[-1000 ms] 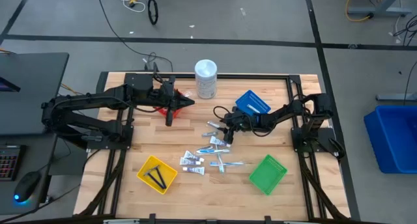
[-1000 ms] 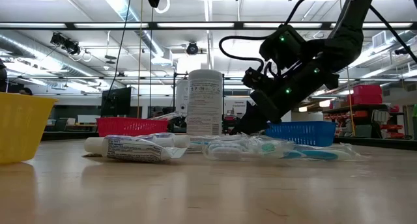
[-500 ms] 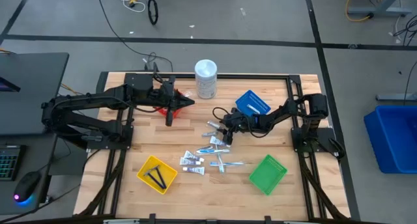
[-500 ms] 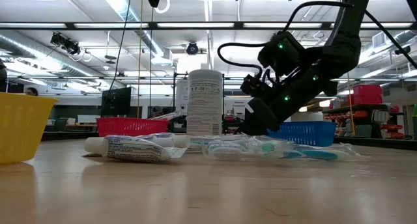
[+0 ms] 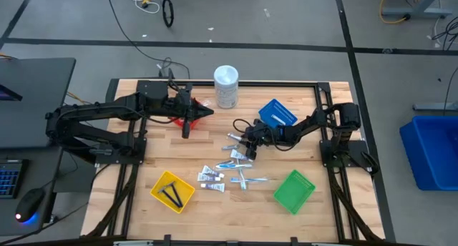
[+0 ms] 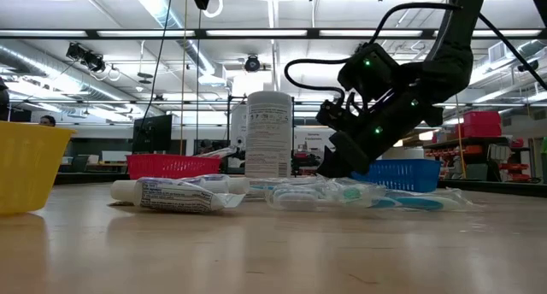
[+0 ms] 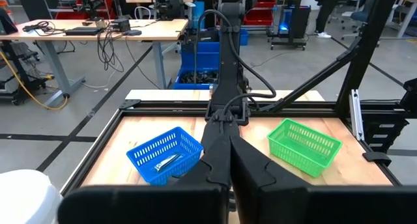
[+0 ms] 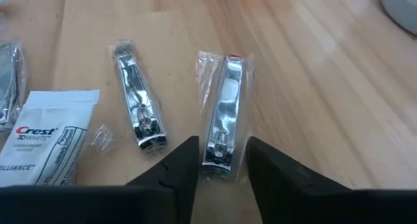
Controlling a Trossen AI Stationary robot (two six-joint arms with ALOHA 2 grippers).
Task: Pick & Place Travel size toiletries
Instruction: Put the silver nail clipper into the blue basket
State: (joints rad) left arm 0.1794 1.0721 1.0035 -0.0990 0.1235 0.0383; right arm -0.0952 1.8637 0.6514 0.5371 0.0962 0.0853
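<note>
The toiletries lie loose on the wood in the middle of the table. There are wrapped nail clippers [image 5: 235, 139], white tubes [image 5: 211, 176] and pale sticks [image 5: 245, 179]. Black pieces [image 5: 172, 194] lie in the yellow basket. My right gripper [image 5: 248, 144] is low at the clippers and open. In the right wrist view its fingers [image 8: 186, 167] stand on either side of the near end of one wrapped clipper [image 8: 221, 116], and a second clipper [image 8: 137, 107] lies beside it. My left gripper [image 5: 207, 114] waits shut over the red basket [image 5: 177, 120]. My right gripper comes slanting down from the table's right, its fingers lying along the clipper and flanking the near end [image 8: 218, 160], which lies flat on the wood. Whether the fingers touch the clear wrap, I cannot tell.
A tall white container [image 5: 226, 86] stands at the far edge. The blue basket [image 5: 277, 114], holding a silvery item [image 7: 166, 160], sits behind my right gripper. The green basket [image 5: 293, 191] is near right, the yellow basket [image 5: 172, 191] near left. A Crest packet [image 8: 49, 146] lies beside the clippers.
My right gripper has shifted slightly toward the table's left, closer over the nail clippers, and its wrist has dipped a little. Nothing on the table has moved.
</note>
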